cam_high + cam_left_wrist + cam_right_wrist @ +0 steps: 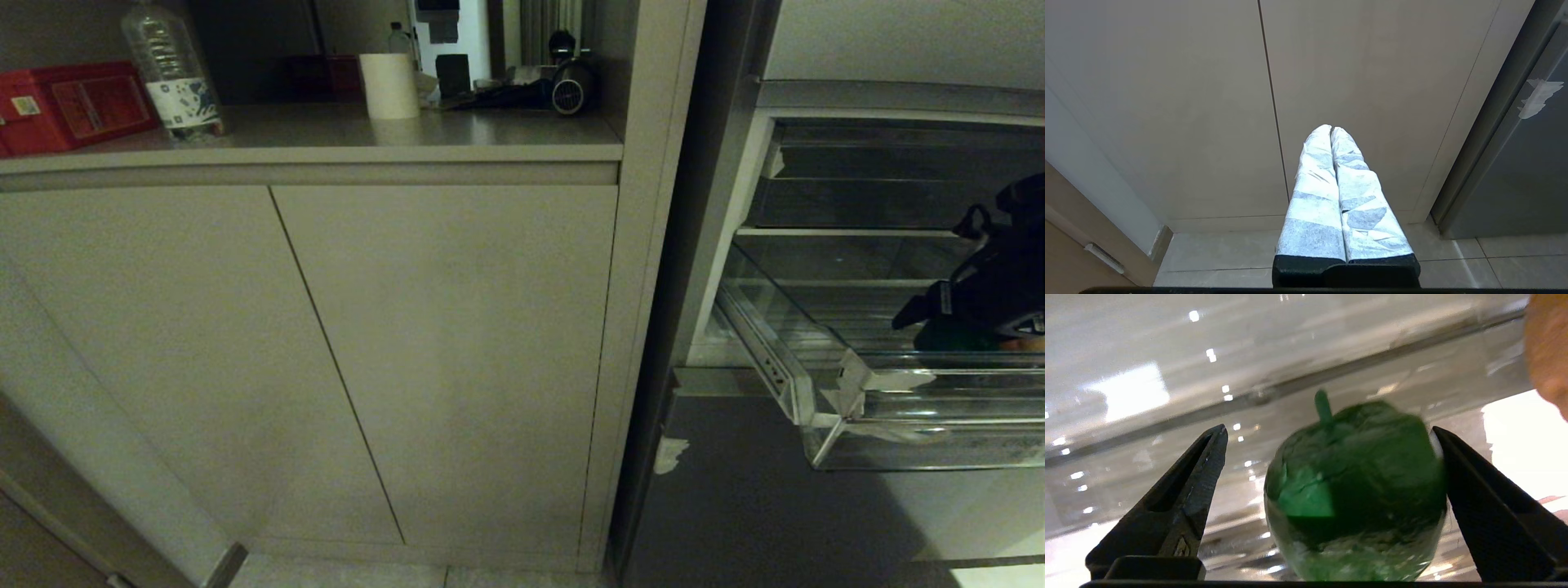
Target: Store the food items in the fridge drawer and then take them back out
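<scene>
- black fingers (1180, 498) of the right gripper (1327, 473) are standing wide apart inside the fridge drawer (824, 359), with a green apple-shaped fruit (1355, 490) sitting between them on the clear floor.
- one finger is lying against or just beside the green fruit; the other is standing apart from it, so nothing is being held.
- an orange-brown ball (1547, 355) is showing at the edge of the right wrist view, near the green fruit and also in the drawer, which is hanging pulled out of the open fridge.
- i am judging that both foods are lying in the drawer, so the robot is either finishing the storing or beginning the taking out; i cannot tell which.
- if it is taking out, the next move is asking for centring the fingers around the green fruit and closing gently, because the round skin may slip on the smooth plastic.
- the left gripper (1333, 134), wrapped in white tape, is pressed together and parked low in front of the cabinet door (1167, 102).
</scene>
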Controlling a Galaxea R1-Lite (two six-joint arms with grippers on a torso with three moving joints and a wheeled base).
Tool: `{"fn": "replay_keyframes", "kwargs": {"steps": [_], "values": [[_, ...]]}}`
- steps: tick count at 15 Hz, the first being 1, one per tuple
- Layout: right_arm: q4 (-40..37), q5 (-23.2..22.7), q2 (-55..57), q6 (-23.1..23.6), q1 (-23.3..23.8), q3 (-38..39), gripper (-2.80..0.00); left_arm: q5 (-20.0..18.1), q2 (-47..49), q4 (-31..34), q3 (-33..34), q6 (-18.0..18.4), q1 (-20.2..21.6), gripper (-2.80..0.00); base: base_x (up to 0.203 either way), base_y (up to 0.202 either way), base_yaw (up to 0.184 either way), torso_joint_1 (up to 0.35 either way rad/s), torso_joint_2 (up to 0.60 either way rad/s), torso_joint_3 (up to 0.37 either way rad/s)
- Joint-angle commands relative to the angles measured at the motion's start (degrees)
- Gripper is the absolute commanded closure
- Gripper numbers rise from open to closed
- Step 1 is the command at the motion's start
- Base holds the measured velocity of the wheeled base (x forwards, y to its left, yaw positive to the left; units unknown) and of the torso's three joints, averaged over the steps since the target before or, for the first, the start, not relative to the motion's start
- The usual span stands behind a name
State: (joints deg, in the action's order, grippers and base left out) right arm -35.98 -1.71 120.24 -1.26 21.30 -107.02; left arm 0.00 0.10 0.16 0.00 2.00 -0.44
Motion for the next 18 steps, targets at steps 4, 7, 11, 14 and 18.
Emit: {"fn": "replay_keyframes", "kwargs": {"steps": [4,7,11,14,18], "values": [[-1.55,-0.05,-1.06,-0.05,-0.03,1.02,-2.80,0.00,-0.01,0.01,0.00,0.02,0.00,0.00,0.000,0.000,0.000,0.000,0.00,0.000],[-1.68,-0.05,-1.06,0.03,-0.03,1.09,-2.80,0.00,0.06,0.02,0.00,0.02,0.00,0.00,0.000,0.000,0.000,0.000,0.00,0.000],[-1.78,-0.05,-0.81,0.17,-0.03,1.91,-2.80,0.00,0.08,0.02,0.00,0.02,0.00,0.00,0.000,0.000,0.000,0.000,0.00,0.000],[-1.72,-0.05,-0.79,0.29,-0.03,2.08,0.00,0.00,0.02,0.02,0.00,0.02,0.00,0.00,0.000,0.000,0.000,0.000,0.00,0.000],[-1.72,-0.13,-1.62,-0.04,-0.09,1.56,0.00,0.00,0.08,-0.07,0.00,0.02,0.00,0.00,0.000,0.000,0.000,0.000,0.00,0.000]]}}
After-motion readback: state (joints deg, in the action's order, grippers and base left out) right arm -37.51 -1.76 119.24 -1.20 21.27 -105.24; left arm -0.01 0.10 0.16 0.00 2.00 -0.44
